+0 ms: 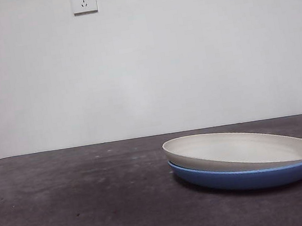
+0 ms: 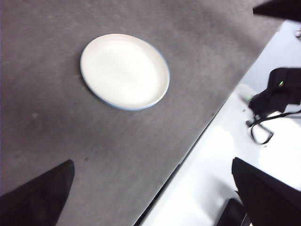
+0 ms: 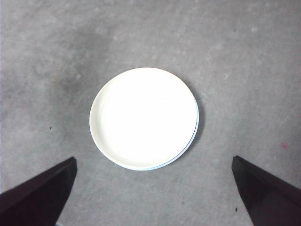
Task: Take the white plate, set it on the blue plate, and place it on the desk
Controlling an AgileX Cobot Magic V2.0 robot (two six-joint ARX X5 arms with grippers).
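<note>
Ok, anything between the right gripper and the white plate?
Nothing. In the right wrist view only bare desk lies between the open right gripper and the white plate, which sits stacked on the blue plate.

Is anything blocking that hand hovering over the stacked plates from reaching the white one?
Nothing visible does. The white plate lies on top of the blue plate, uncovered, and the right hand hangs above it with open jaws and only bare desk around. The left hand is off to the side.

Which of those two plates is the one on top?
The white plate is on top. It sits tilted inside the blue plate, which rests directly on the desk and shows only as a rim beneath it.
</note>
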